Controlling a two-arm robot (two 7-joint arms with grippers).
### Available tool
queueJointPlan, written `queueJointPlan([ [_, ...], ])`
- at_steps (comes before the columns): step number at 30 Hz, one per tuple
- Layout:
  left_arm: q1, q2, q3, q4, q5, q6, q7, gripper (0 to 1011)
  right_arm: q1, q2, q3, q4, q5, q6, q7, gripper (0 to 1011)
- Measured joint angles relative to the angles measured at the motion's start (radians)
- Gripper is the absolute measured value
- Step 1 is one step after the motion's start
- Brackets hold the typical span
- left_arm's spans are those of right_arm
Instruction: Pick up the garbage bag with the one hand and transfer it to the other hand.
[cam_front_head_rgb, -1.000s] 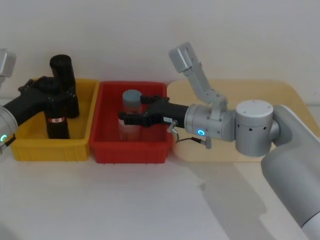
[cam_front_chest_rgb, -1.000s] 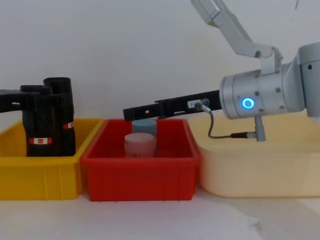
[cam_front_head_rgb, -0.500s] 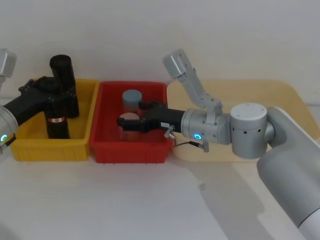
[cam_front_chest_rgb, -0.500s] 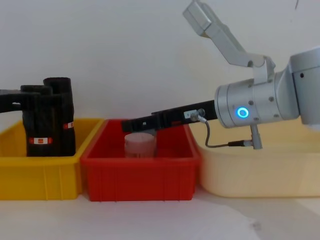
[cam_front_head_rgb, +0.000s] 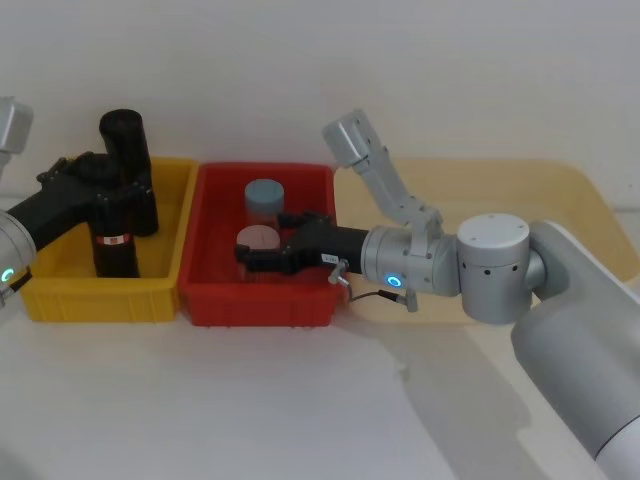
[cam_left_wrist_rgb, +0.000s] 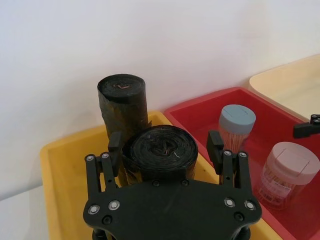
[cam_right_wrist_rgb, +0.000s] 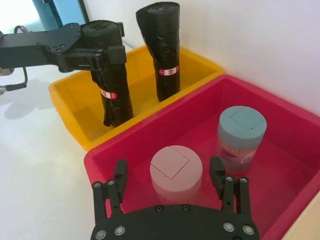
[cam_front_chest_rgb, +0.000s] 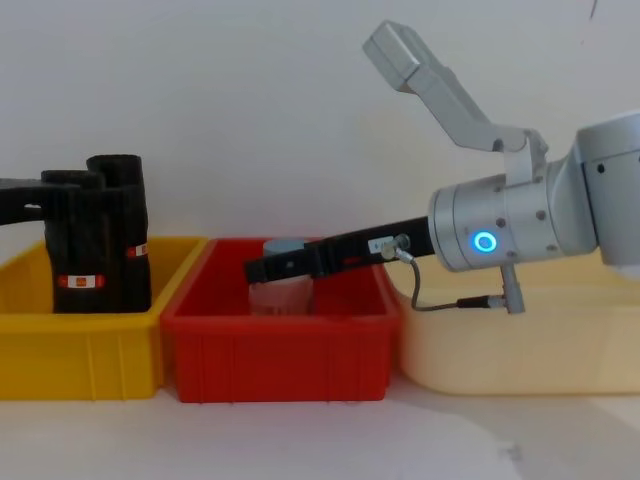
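Note:
The garbage bag (cam_front_head_rgb: 115, 238) is a black roll with a red-and-white band, standing upright in the yellow bin (cam_front_head_rgb: 100, 295). My left gripper (cam_front_head_rgb: 118, 190), on the green-ringed arm, is open, with one finger on each side of the roll's upper part. In the left wrist view the fingers (cam_left_wrist_rgb: 215, 146) flank the roll's top (cam_left_wrist_rgb: 159, 152), with a small gap on one side. A second, alike roll (cam_front_head_rgb: 125, 150) stands just behind it. My right gripper (cam_front_head_rgb: 262, 252), on the blue-ringed arm, is open and low in the red bin (cam_front_head_rgb: 260, 305), its fingers (cam_right_wrist_rgb: 120, 172) straddling a pink-lidded jar (cam_right_wrist_rgb: 176, 167).
A blue-lidded jar (cam_front_head_rgb: 265, 195) stands behind the pink one in the red bin. A wide cream tray (cam_front_head_rgb: 560, 200) lies to the right, under my right arm. The white table in front of the bins is bare.
My right gripper has dropped lower into the red bin. The left gripper and both rolls have not moved.

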Motion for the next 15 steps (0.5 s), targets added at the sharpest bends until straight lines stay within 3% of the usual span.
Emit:
queueJointPlan([
  [15,0.000,0.000,0.000,0.000,0.000,0.000,0.000,1000,0.010,-0.010,-0.019,0.035,0.002,-0.021,-0.009,1001],
])
